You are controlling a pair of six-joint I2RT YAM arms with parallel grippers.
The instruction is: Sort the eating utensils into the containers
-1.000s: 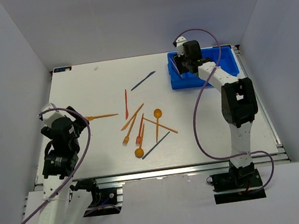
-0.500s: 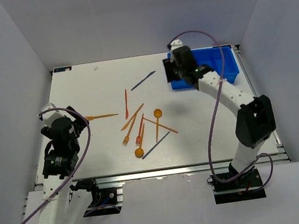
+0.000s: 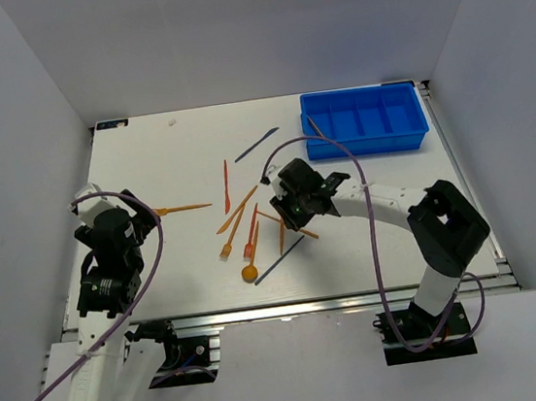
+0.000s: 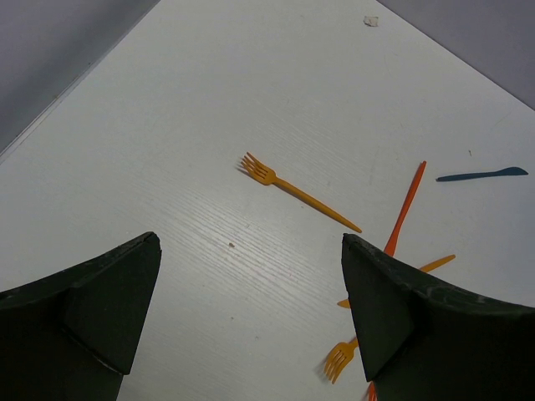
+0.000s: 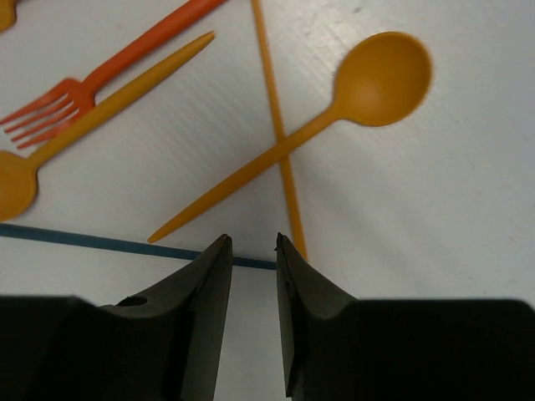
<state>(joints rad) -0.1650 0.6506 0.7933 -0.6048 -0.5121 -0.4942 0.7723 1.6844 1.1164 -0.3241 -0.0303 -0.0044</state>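
Note:
Several utensils lie scattered mid-table: an orange spoon [image 5: 380, 79], a red-orange fork [image 5: 84, 96], a thin orange utensil [image 5: 276, 125] and a dark blue knife [image 3: 277, 261]. My right gripper [image 3: 287, 220] hovers low over this pile. In its wrist view the right gripper [image 5: 252, 239] is open by a narrow gap, nothing between the fingers, and the dark blue knife [image 5: 84, 242] passes just under the tips. The blue tray [image 3: 416, 129] stands at the far right with a thin utensil [image 3: 315, 126] in its leftmost compartment. My left gripper [image 4: 249, 242] is wide open over bare table, short of an orange fork [image 4: 297, 192].
Another dark blue knife [image 3: 257, 144] and a red-orange knife [image 3: 226, 186] lie apart toward the back. The lone orange fork [image 3: 186, 209] lies left of the pile, near my left gripper [image 3: 129, 222]. Grey walls close in the table on three sides.
My right arm swung from the blue tray down to the pile in mid-table, and its jaws narrowed. The left arm has not moved.

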